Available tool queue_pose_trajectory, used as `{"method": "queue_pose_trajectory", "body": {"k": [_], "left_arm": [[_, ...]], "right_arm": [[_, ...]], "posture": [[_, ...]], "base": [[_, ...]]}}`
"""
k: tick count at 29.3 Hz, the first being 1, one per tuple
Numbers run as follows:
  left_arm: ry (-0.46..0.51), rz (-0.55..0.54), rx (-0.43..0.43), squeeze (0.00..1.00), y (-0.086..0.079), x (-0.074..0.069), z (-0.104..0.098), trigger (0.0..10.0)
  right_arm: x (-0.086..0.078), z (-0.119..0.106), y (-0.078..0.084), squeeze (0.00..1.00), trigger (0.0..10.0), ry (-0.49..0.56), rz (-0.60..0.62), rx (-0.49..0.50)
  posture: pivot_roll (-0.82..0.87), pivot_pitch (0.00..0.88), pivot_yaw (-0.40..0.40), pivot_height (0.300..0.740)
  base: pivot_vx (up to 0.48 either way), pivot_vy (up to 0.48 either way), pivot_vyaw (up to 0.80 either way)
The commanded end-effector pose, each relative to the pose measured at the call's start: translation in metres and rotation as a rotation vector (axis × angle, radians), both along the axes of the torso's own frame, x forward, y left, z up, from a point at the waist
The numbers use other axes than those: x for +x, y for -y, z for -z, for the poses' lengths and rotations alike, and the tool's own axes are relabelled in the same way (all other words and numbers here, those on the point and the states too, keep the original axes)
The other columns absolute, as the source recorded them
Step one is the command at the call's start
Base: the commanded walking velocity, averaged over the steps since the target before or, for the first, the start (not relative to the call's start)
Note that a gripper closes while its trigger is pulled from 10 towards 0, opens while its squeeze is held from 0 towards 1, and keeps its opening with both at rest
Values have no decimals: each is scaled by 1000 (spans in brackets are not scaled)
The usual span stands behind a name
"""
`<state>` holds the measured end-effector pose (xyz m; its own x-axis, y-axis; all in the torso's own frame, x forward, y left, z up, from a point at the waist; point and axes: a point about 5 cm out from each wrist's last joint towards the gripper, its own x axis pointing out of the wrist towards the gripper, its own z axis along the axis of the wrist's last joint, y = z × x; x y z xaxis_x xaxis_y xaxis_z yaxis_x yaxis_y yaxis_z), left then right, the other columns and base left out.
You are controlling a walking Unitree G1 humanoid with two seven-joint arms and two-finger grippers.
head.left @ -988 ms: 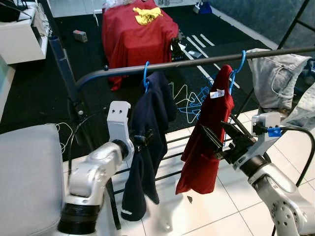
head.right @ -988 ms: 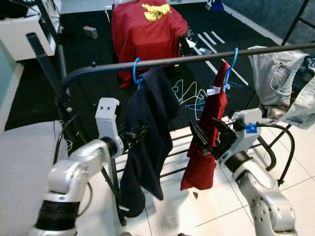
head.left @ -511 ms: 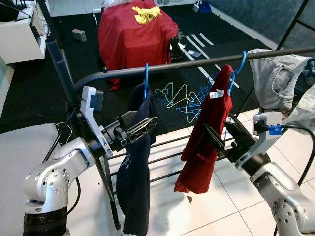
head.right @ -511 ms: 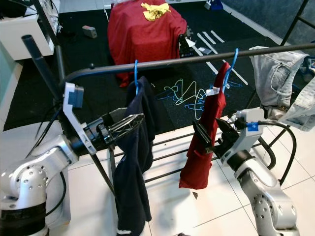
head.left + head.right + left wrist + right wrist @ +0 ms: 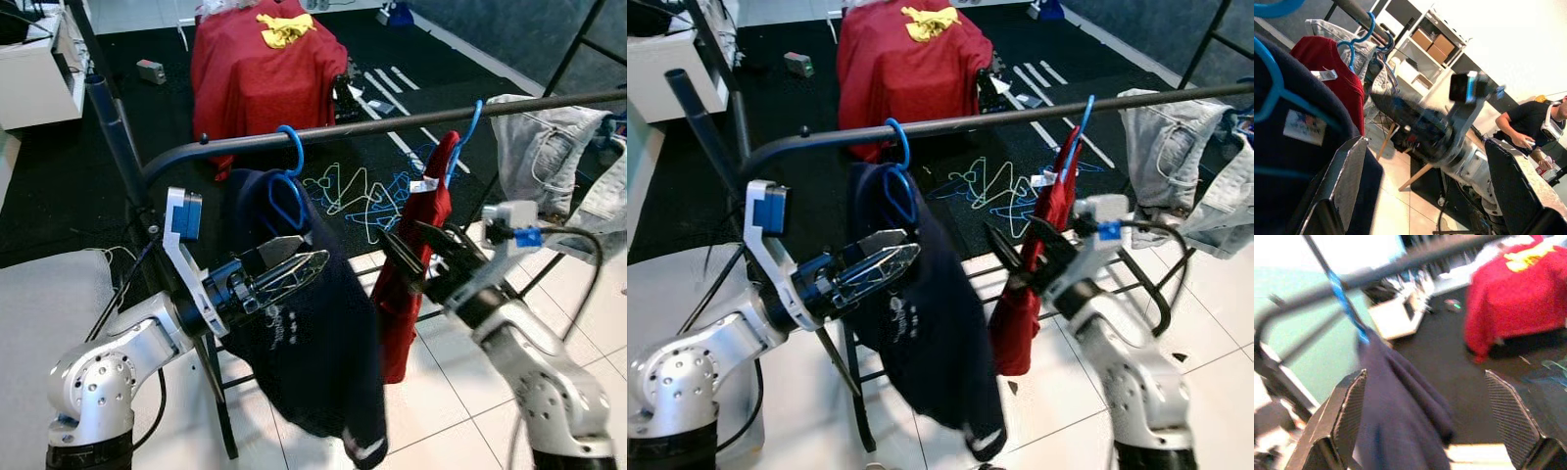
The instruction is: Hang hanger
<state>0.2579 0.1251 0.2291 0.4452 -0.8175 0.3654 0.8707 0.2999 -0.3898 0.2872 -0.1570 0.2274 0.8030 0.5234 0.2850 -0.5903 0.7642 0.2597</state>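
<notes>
- I see the blue plastic hanger (image 5: 286, 181) hooked over the dark metal rail (image 5: 392, 125) of the clothes rack, carrying a dark navy garment (image 5: 309, 352) that swings out towards my right.
- My left gripper (image 5: 294, 276) sits in front of that navy garment just below the hanger; from the left wrist camera its jaws stand wide apart with nothing between them.
- My right gripper (image 5: 419, 257) hovers beside a red shirt (image 5: 416, 245) on a second blue hanger (image 5: 468, 132) further along the same rail; its jaws are also spread wide and empty.
- Pale denim clothing (image 5: 549, 147) is draped at the rail's right end.
- Behind the rack, a red cloth-covered stand (image 5: 260, 73) sits on a black floor mat (image 5: 69, 176), with loose hangers (image 5: 358, 191) scattered on it.
</notes>
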Motion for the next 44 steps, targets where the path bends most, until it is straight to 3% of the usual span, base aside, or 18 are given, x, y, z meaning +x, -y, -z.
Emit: {"method": "queue_pose_trajectory", "body": {"k": [1, 6, 12, 15, 24, 35, 41, 44], "left_arm": [[-23, -1, -7, 0, 0, -1, 6, 10000], [-36, -4, 1, 0, 2, -1, 9, 10000], [-38, -3, 3, 0, 3, -1, 9, 10000], [-37, -3, 5, 0, 4, -1, 9, 10000], [-32, -8, 15, 0, 8, -1, 10, 10000], [-24, -14, 19, 0, 8, 0, 9, 10000], [-22, -14, 17, 0, 9, 0, 9, 10000], [-18, -7, 14, 0, 12, 0, 8, 10000]], "right_arm": [[-1, 0, -3, 0, 10000, -12, -29, 32], [0, 14, -17, 0, 10000, -71, -81, -61], [0, 22, -19, 0, 10000, -111, -79, -121], [2, 38, -13, 0, 10000, -170, -45, -253], [10, 39, 2, 0, 10000, -143, -9, -404], [19, 44, -3, 0, 10000, -144, 0, -410], [26, 44, -5, 0, 10000, -139, 5, -363], [38, 44, -8, 0, 10000, -125, 11, -317]], "posture": [[15, 183, -30, 740], [14, 180, -32, 740], [13, 181, -29, 740], [12, 186, -30, 740], [13, 188, -33, 740], [20, 188, -34, 740], [18, 188, -33, 740], [27, 191, -33, 740]], "base": [[0, 0, 0], [0, 0, 0], [0, 0, 0], [0, 0, 0], [0, 0, 0], [0, 0, 0], [0, 0, 0], [0, 0, 0]]}}
